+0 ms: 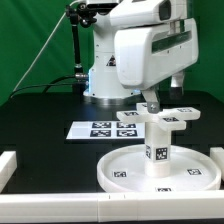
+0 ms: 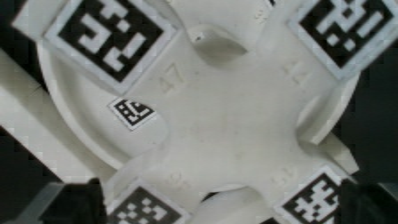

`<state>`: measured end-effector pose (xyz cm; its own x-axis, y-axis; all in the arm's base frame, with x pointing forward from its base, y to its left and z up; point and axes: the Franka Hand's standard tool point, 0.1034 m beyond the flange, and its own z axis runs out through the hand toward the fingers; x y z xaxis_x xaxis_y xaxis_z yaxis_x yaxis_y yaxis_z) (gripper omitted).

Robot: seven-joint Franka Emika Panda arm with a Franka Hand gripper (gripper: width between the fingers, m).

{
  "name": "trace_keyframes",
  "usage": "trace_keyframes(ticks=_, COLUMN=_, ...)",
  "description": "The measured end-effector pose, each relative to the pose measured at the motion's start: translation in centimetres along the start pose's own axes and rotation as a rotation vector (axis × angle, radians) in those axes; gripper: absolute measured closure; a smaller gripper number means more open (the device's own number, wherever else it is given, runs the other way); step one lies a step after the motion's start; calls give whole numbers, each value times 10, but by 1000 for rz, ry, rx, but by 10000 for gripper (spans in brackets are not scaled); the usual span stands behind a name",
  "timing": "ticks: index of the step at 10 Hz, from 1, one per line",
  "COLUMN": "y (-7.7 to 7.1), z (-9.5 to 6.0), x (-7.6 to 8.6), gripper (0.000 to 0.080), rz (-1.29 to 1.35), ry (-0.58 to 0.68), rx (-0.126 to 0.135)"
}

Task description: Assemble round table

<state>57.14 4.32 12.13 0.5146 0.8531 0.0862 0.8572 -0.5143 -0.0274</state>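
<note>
Hovering with jaws spread and empty, the gripper (image 1: pixel 150 101) sits just above the cross-shaped foot (image 1: pixel 160 116), which tops the upright leg (image 1: pixel 159 146) on the round disc (image 1: pixel 118 166), near right of the marker board (image 1: pixel 104 129).

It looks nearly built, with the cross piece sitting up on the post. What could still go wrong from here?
1. The cross-shaped foot piece sits atop the leg; the pictures don't show whether it is fully fastened, so it might slip off.
2. The open gripper hangs right at the foot piece; a careless move could knock it, or tip the leg on the round disc.
3. The disc lies near the table's front edge, beside a white bar.
</note>
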Motion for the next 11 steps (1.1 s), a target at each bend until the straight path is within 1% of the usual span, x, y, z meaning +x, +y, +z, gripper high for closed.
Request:
trace_keyframes(ticks=2, y=3, z=4, x=-8, gripper=151, rz=-9, ry=-6, rx=6)
trace_keyframes(ticks=5, y=5, z=8, x=-14, gripper=151, rz=7, ry=-9, rx=9)
trace_keyframes(ticks=11, y=3, z=11, x=-14, gripper=151, rz=16, ry=-12, rx=14)
